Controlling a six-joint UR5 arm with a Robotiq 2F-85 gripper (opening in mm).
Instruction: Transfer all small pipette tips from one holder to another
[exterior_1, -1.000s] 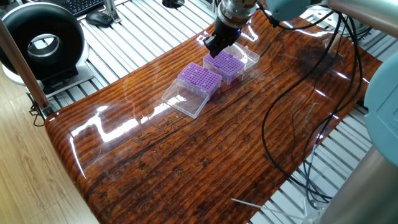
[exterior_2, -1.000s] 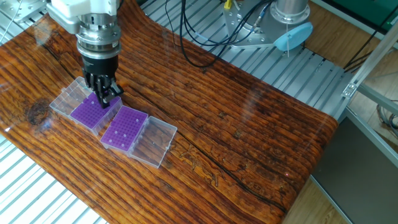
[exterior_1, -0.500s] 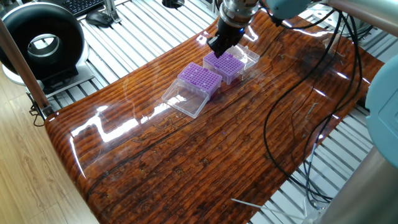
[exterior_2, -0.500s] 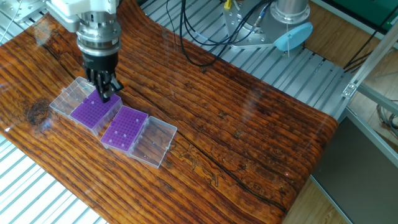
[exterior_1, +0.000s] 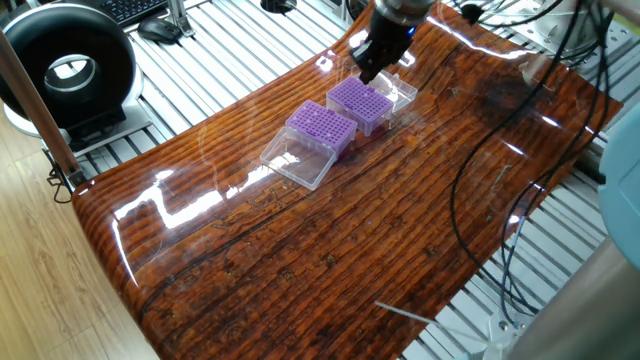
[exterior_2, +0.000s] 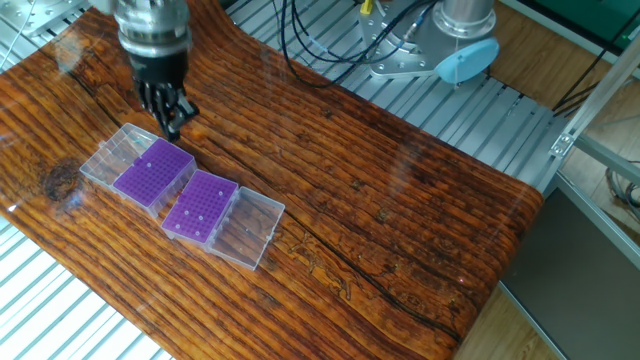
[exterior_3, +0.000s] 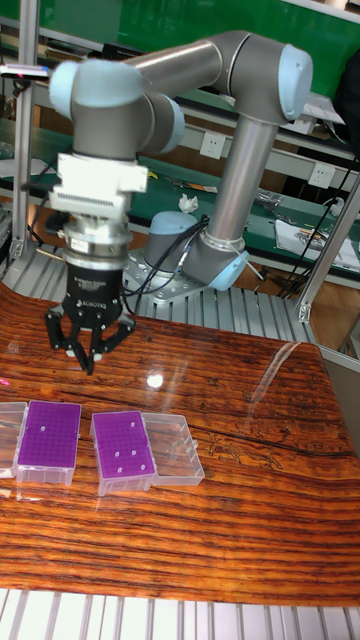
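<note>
The black two-finger gripper (exterior_3: 88, 362) on the grey and pale-blue robot arm (exterior_3: 240, 150) is hanging above the glossy striped brown wooden table (exterior_2: 400, 230), in the upper left of the other fixed view (exterior_2: 170, 118) and at the top centre of one fixed view (exterior_1: 368, 68). Its fingers (exterior_3: 84, 357) are pointing down with their tips drawn close together; whether anything is pinched between them is too small to tell, and I cannot tell for sure if they are fully clenched. Below and a little to the lower left of the tips in the other fixed view, a purple square tip holder with a dense dotted grid (exterior_2: 153, 172) is sitting on the table, its clear plastic lid (exterior_2: 113, 156) lying open beside it. One small pale pipette tip is in this holder, apart from the fingers and lower than them. Just beside it is standing a second purple square tip holder (exterior_2: 199, 205) with its own clear hinged lid (exterior_2: 248, 228) open flat on the far side; in the tall fixed view this one (exterior_3: 123, 450) is showing only a few pale dots on its top. In one fixed view the two holders are lying in a diagonal row, the emptier one (exterior_1: 362, 103) nearer the gripper and the other (exterior_1: 322, 126) toward the middle of the frame. A black round fan-like device (exterior_1: 62, 70) is standing at the upper left, off the table.
</note>
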